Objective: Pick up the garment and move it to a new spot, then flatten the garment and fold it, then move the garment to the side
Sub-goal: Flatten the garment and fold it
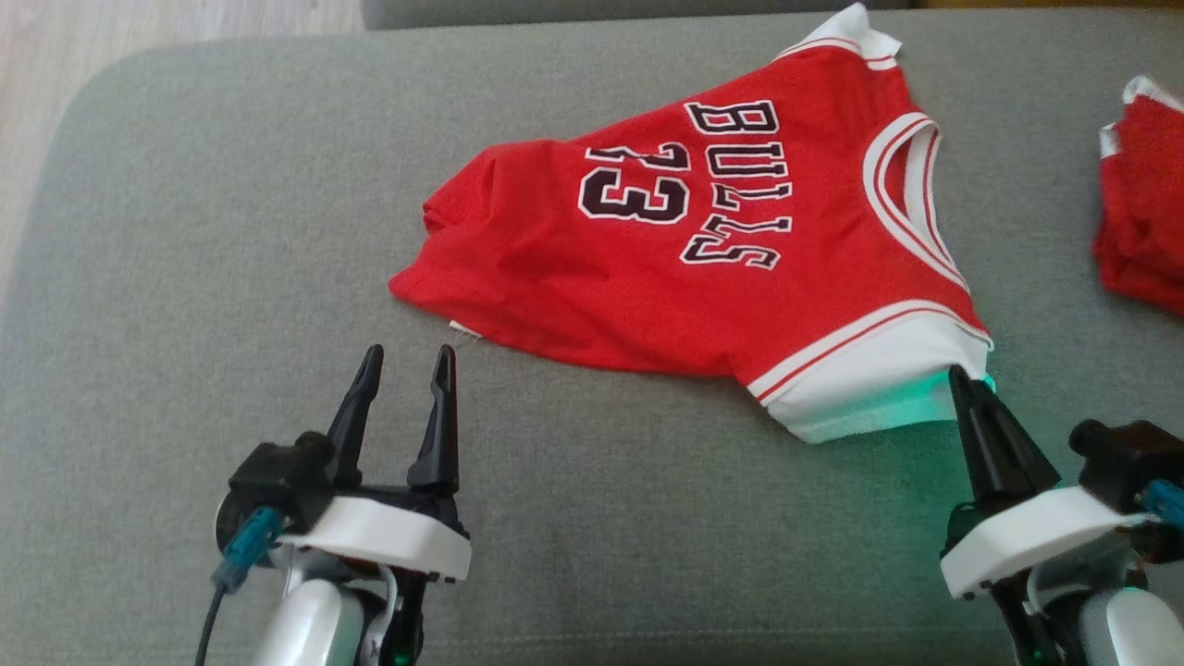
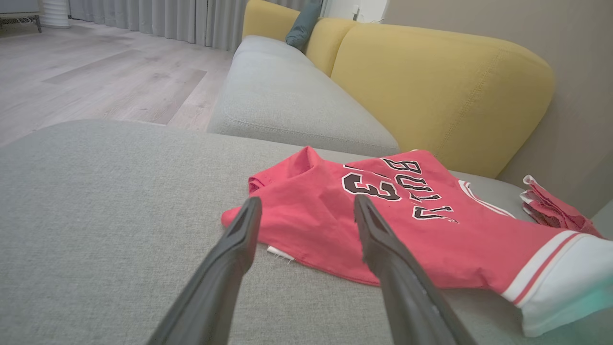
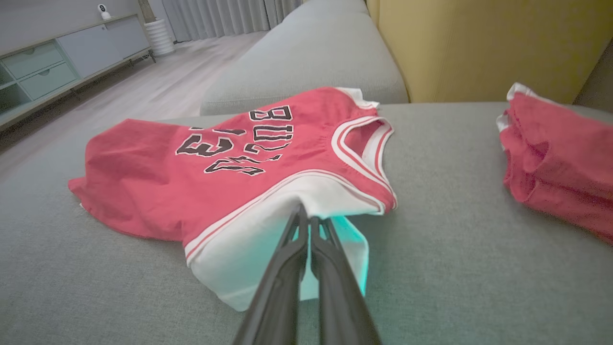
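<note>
The garment (image 1: pixel 703 250) is a red jersey with black "BULLS 23" lettering and white sleeve trim, lying on the grey sofa cushion (image 1: pixel 231 231). My right gripper (image 1: pixel 967 381) is shut on the white sleeve of the garment (image 3: pixel 268 239), its fingertips pinching the cloth at the near right corner. My left gripper (image 1: pixel 407 356) stands open just short of the garment's bottom hem, nothing between its fingers (image 2: pixel 239 230). The hem corner (image 2: pixel 287 225) lies between and beyond the left fingers.
A second red cloth item (image 1: pixel 1142 203) lies bunched at the cushion's right side. Yellow sofa backrests (image 2: pixel 440 91) rise behind the cushion. Wooden floor (image 2: pixel 96 72) lies beyond the cushion's left edge, with a low cabinet (image 3: pixel 52 62) farther off.
</note>
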`<state>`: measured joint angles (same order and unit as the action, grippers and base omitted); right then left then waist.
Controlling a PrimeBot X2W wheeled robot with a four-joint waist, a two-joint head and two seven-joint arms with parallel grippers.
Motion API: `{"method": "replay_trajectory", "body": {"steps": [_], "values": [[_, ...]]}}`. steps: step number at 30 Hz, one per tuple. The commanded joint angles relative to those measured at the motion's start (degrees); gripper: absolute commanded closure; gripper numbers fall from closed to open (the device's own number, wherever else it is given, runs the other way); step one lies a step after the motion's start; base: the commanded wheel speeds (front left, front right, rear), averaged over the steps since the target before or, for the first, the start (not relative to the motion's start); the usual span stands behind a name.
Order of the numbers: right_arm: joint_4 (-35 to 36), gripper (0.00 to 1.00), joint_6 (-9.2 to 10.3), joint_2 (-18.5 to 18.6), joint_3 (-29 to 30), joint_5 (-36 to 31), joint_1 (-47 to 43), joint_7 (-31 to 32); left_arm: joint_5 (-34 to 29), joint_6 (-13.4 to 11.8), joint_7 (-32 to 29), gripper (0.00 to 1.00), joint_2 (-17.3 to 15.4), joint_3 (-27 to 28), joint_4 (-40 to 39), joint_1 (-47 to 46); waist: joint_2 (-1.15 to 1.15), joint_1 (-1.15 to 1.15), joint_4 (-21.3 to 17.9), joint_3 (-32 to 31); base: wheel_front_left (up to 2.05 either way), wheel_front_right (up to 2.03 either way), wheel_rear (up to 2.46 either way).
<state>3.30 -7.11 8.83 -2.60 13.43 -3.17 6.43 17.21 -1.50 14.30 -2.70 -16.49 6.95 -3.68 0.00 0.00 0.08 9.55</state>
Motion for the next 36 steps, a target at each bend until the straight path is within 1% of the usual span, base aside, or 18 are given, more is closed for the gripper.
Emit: {"method": "replay_trajectory", "body": {"steps": [1, 4, 8, 11, 12, 13, 14, 15, 17, 20, 23, 26, 28, 30, 36], "values": [[1.46, 1.0, -0.37, -0.22, -0.33, 0.37, 2.06, 0.28, -0.61, 0.09, 0.7, 0.0, -0.18, 1.74, -1.92, -1.77, 0.0, 0.0, 0.54, 1.04, 0.0, 0.0, 0.0], [-2.48, 1.0, -0.37, -0.76, 0.57, 0.72, 4.01, 0.22, -0.85, 0.31, 0.7, 0.0, -0.18, 1.8, -1.76, -2.58, 0.0, 0.0, 1.22, 2.29, 0.0, 0.0, 0.0], [-10.28, 1.0, -0.37, -0.78, 1.9, 0.2, 8.86, -0.99, -1.09, 0.44, 0.7, 0.0, -0.18, 1.97, -1.61, -3.38, 0.0, 0.0, 2.03, 3.65, 0.0, 0.0, 0.0], [-16.1, 1.0, -0.37, -0.86, 2.96, -1.41, 12.6, -2.8, -1.2, 0.5, 0.7, 0.0, -0.18, 2.13, -1.39, -3.68, 0.0, 0.0, 2.32, 4.16, 0.0, 0.0, 0.0], [-17.86, 0.96, -0.37, -1.02, 3.21, -1.6, 13.61, -3.42, -1.21, 0.51, 0.7, 0.0, -0.18, 2.16, -1.32, -3.77, 0.0, 0.0, 2.39, 4.26, 0.0, 0.0, 0.0], [-19.47, 0.67, -0.37, -1.2, 3.5, -1.79, 14.46, -3.96, -1.2, 0.51, 0.7, 0.0, -0.18, 2.18, -1.23, -3.85, 0.0, 0.0, 2.45, 4.3, 0.0, 0.0, 0.0], [-20.9, 0.11, -0.37, -1.32, 3.68, -2.02, 15.13, -4.49, -1.17, 0.5, 0.7, 0.0, -0.18, 2.19, -1.14, -3.91, 0.0, 0.0, 2.48, 4.3, 0.0, 0.0, 0.0], [-22.07, 0.0, -0.37, -1.39, 3.98, -2.33, 15.63, -5.13, -1.13, 0.48, 0.7, 0.0, -0.18, 2.21, -1.04, -3.95, 0.0, 0.0, 2.46, 4.26, 0.0, 0.0, 0.0], [-23.57, 0.0, -0.37, -1.58, 4.71, -2.61, 16.19, -6.52, -1.07, 0.42, 0.7, 0.0, -0.18, 2.28, -0.85, -3.94, 0.0, 0.0, 2.31, 4.12, 0.0, 0.0, 0.0], [-23.59, 0.0, -0.37, -1.82, 6.23, -3.13, 16.24, -8.93, -0.89, 0.38, 0.7, 0.0, -0.18, 2.35, -0.42, -3.82, 0.0, 0.0, 1.67, 3.74, 0.0, 0.0, 0.0], [-21.35, 0.0, -0.37, -2.21, 7.95, -3.87, 15.94, -11.51, -0.83, 0.73, 0.7, 0.0, -0.18, 1.94, 0.67, -3.86, 0.0, 0.0, 0.63, 3.25, 0.0, 0.0, 0.0], [-17.49, 0.0, -0.37, -3.06, 9.16, -4.94, 15.52, -13.71, -0.9, 1.27, 0.7, 0.0, -0.18, 1.13, 2.8, -4.49, 0.0, 0.0, -0.59, 2.88, 0.0, 0.0, 0.0], [-14.83, 0.0, -0.37, -3.69, 9.16, -5.59, 15.35, -14.63, -1.02, 1.6, 0.7, 0.0, -0.2, 0.65, 4.93, -5.51, 0.0, 0.0, -1.49, 2.87, 0.0, 0.0, 0.0], [-13.62, 0.0, -0.37, -3.99, 8.85, -5.82, 15.31, -14.9, -1.15, 1.79, 0.68, 0.0, -0.23, 0.41, 6.2, -6.25, 0.0, 0.0, -1.93, 2.97, 0.0, 0.0, 0.0], [-8.88, 0.0, -0.37, -5.28, 5.52, -5.91, 15.38, -14.59, -1.36, 2.0, -0.24, 0.0, -0.56, 0.31, 14.94, -12.18, 0.0, 0.0, -4.4, 4.64, 0.0, 0.0, 0.0]]}}
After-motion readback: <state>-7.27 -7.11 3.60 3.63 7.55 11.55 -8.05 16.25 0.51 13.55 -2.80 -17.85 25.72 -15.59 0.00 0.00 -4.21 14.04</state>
